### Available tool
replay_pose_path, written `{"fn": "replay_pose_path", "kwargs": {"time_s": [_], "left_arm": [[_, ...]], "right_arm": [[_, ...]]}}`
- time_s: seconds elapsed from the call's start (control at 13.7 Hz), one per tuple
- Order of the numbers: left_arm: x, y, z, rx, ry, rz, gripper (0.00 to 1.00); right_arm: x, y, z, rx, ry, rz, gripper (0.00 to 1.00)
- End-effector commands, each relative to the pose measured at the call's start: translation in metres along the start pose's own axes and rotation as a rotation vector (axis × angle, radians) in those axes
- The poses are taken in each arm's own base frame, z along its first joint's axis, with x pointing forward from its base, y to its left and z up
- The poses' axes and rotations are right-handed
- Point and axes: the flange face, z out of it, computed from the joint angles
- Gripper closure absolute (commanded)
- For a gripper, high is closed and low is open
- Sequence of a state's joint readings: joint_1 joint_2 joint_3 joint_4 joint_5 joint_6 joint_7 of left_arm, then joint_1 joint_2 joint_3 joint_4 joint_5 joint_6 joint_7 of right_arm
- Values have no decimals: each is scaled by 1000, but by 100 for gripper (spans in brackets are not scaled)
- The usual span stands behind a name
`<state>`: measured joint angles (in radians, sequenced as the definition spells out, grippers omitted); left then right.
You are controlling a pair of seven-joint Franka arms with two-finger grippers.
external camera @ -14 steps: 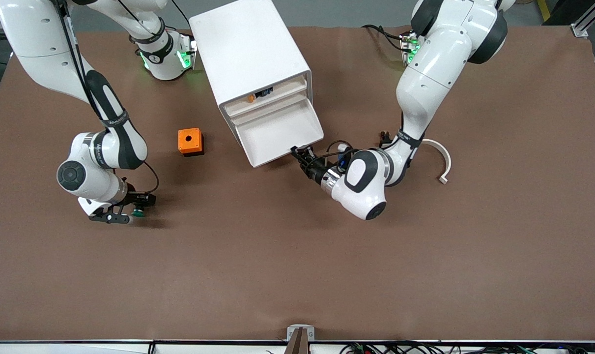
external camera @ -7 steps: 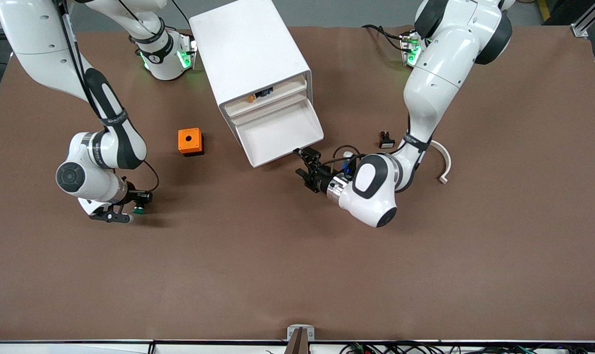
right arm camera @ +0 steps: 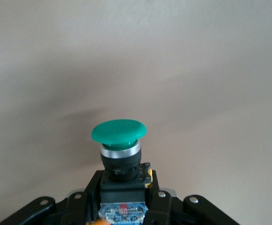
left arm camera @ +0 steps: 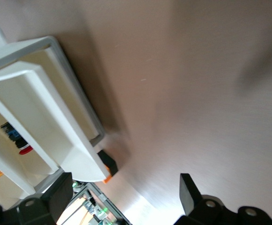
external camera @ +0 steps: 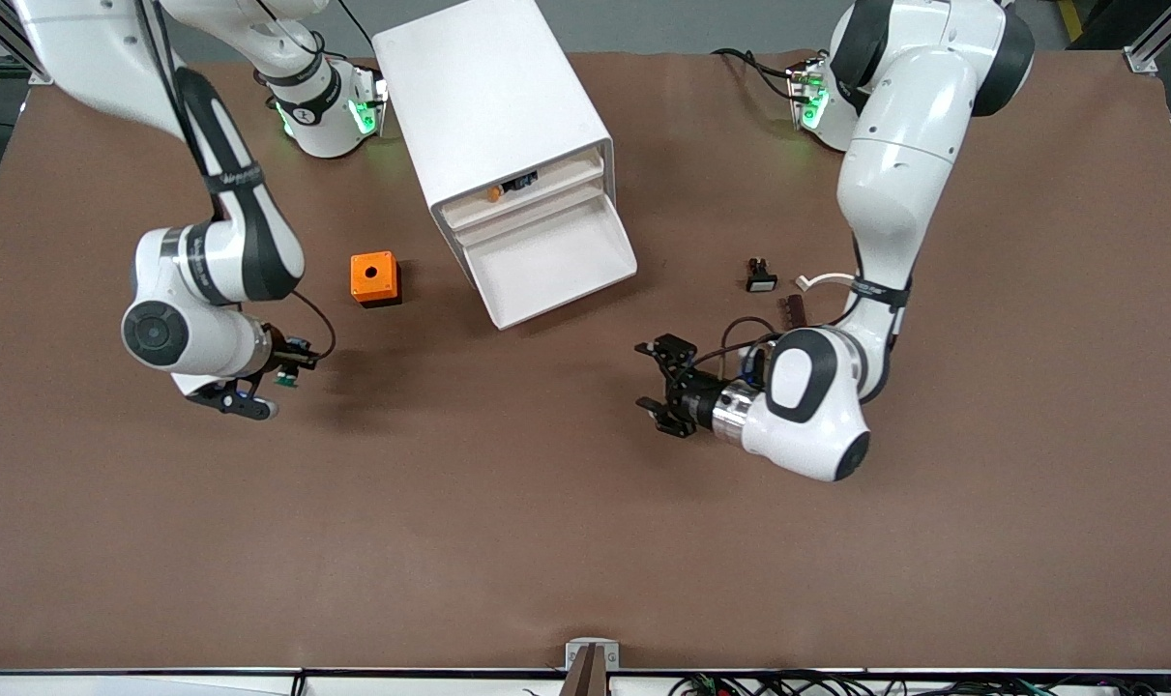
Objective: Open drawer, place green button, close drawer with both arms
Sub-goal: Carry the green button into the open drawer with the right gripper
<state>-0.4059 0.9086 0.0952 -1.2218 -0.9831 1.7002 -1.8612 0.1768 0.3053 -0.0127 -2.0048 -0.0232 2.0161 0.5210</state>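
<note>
- Fingers: left gripper (external camera: pixel 664 389) spread wide with nothing between them, over bare table between the cabinet and the front camera; right gripper (external camera: pixel 278 372) pinched on the button (right arm camera: pixel 119 140) by its black body, green cap pointing away from the wrist, in the air over the table toward the right arm's end.
- Table (external camera: pixel 508 541): one, brown, its near corners cut off at the frame edges.
- Arms: two, white with black bands; upper links run out of the front view.
- Cabinet (external camera: pixel 488 92): one, white, standing between the two bases (how many drawers it has is hard to count from above).
- Drawer (external camera: pixel 546 261): one pulled out, its tray bare; the slot above it shows one orange bit and one dark bit, too small to identify.
- Orange cube (external camera: pixel 373 277): one, with a hole on top, beside the cabinet toward the right arm's end.
- Black-and-white switch part (external camera: pixel 760 276): one, toward the left arm's end of the drawer.
- Dark brown piece (external camera: pixel 794 308): one, just beside the left forearm; a white curved strip next to it is mostly hidden by the arm.
</note>
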Motion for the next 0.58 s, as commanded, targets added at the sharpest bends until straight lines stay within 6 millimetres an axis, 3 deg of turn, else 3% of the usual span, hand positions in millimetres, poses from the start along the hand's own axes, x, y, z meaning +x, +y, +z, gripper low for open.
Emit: {"fn": "replay_pose_path", "kwargs": {"time_s": [0.0,0.15,0.29,0.51], "left_arm": [[7,-12,-49,-36,68,119,0],[6,-29,-88,-88,208,349,0],[11,-33,-103,-111,330,444,0],[24,-36,-153,-173,419,583,0]], "right_arm": [[-60,-58,-25,-43,24,145,82],[-100,-105,-28,-60,47,266,82],[-137,-148,-36,-23,41,382,82],[-162,-192,-54,64,-16,539,82]]}}
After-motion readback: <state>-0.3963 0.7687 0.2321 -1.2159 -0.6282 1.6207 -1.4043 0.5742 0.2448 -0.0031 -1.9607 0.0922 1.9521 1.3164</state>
